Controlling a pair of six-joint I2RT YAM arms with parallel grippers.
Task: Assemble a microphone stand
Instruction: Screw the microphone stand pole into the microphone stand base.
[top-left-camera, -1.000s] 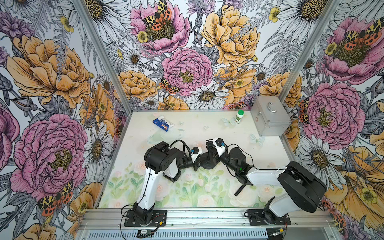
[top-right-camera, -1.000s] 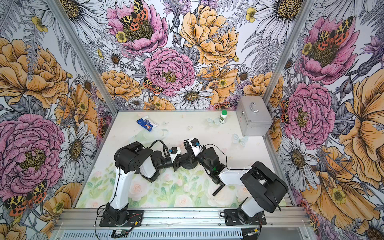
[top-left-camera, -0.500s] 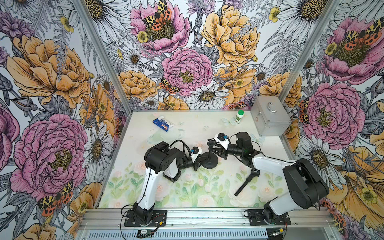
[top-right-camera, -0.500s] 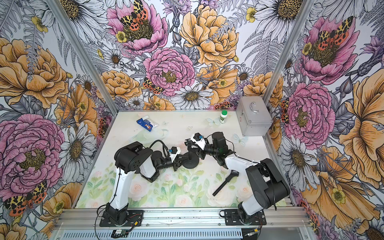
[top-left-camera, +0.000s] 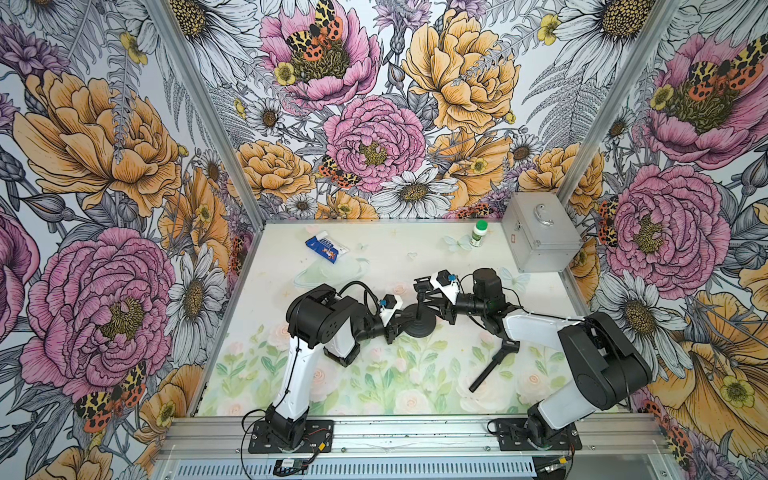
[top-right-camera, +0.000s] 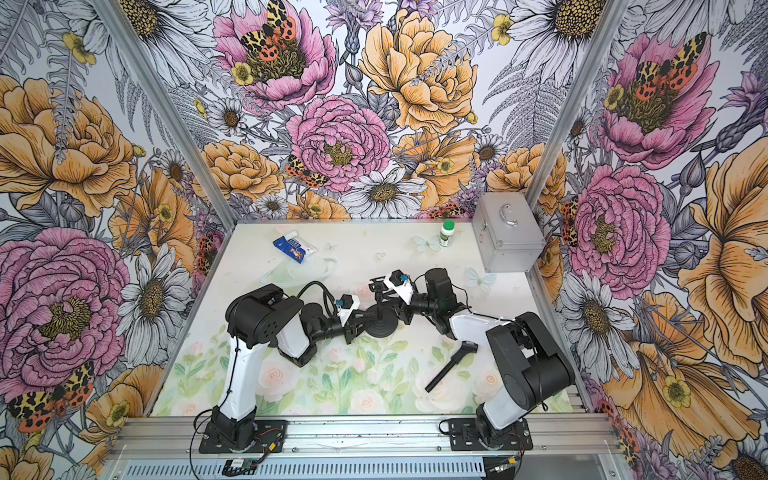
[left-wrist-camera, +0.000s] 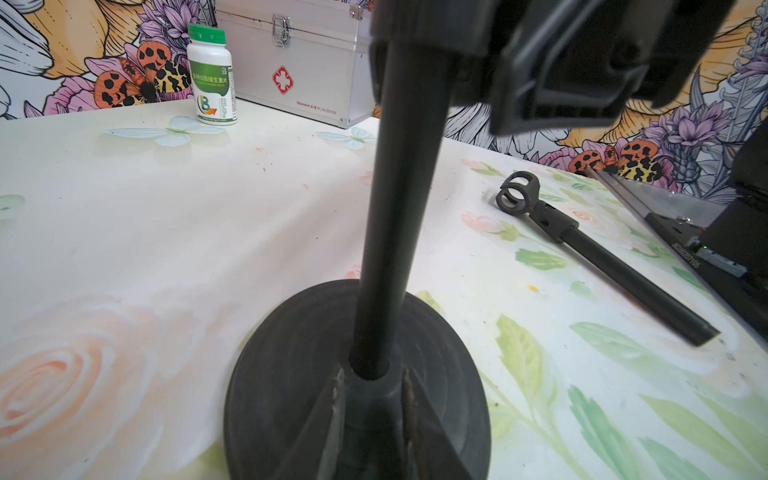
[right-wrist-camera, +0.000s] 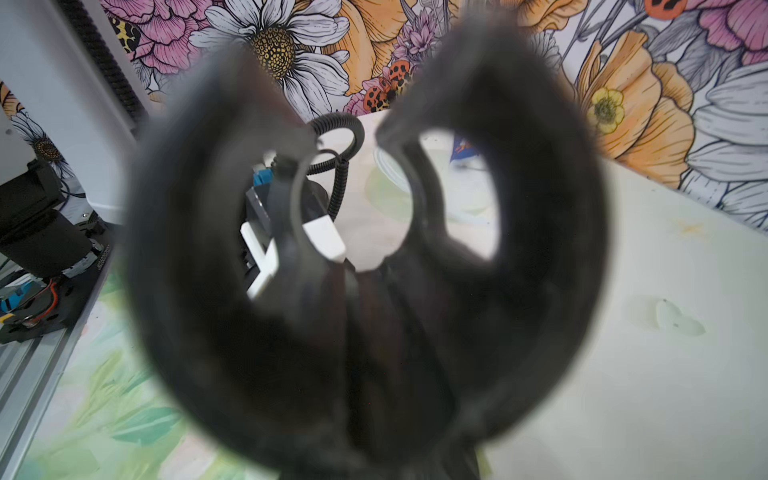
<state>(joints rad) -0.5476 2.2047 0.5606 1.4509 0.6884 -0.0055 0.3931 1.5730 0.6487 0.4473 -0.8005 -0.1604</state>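
Note:
A black round stand base (top-left-camera: 423, 329) sits mid-table with a black pole (left-wrist-camera: 399, 187) standing in its hub. My left gripper (top-left-camera: 404, 324) lies low at the base, its fingers (left-wrist-camera: 328, 415) pressed on either side of the hub, shut on it. My right gripper (top-left-camera: 420, 291) reaches in from the right at the pole's top. It is opening at a C-shaped microphone clip (right-wrist-camera: 208, 291), which fills the right wrist view, blurred. A second black rod with a clip end (top-left-camera: 492, 363) lies loose on the table near the right arm, also in the left wrist view (left-wrist-camera: 602, 257).
At the back right stand a silver first-aid case (top-left-camera: 540, 237) and a white pill bottle with a green cap (top-left-camera: 479, 232). A blue packet (top-left-camera: 326, 249) lies at the back left. The metal rail (top-left-camera: 395, 432) with both arm mounts runs along the front edge.
My right arm turned its gripper at the pole's top, and the gripper sank a little. The left arm stayed at the base.

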